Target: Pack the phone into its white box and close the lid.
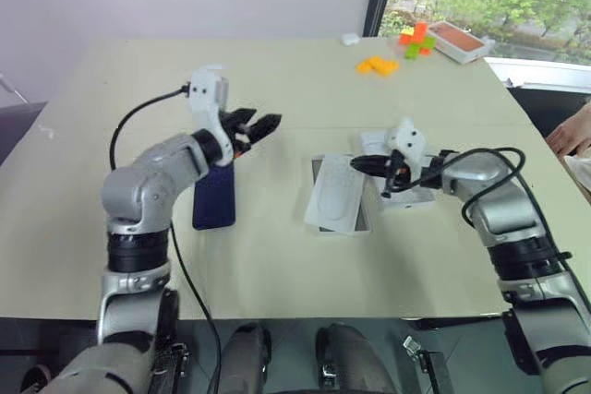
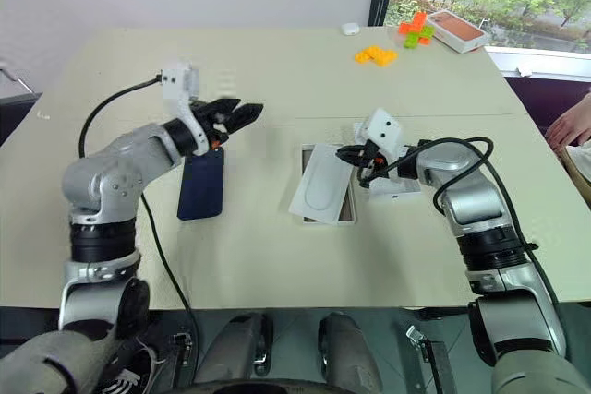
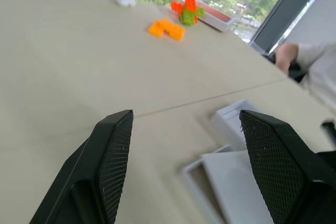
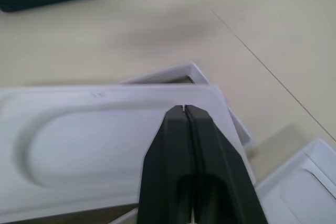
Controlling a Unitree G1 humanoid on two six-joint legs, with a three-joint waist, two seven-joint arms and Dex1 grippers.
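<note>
Starting on your left: the left pincer (image 1: 256, 125) hangs spread and empty above the phone (image 1: 214, 196) lying flat on the table (image 1: 277, 265), so nothing's packed yet. The insert (image 1: 338, 195) lies askew over the white box (image 1: 362, 220), and your right pincer (image 4: 186, 109), fingers pressed together, sits at its edge, so careful: a nudge could skid both, or block the phone.

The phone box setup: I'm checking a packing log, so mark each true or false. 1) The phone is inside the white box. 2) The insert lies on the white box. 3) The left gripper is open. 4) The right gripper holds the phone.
1) False: the phone lies on the table, apart from the white box.
2) True: the insert rests across it.
3) True: the left gripper is open and holds nothing.
4) False: the right gripper is shut, over the insert.
</note>
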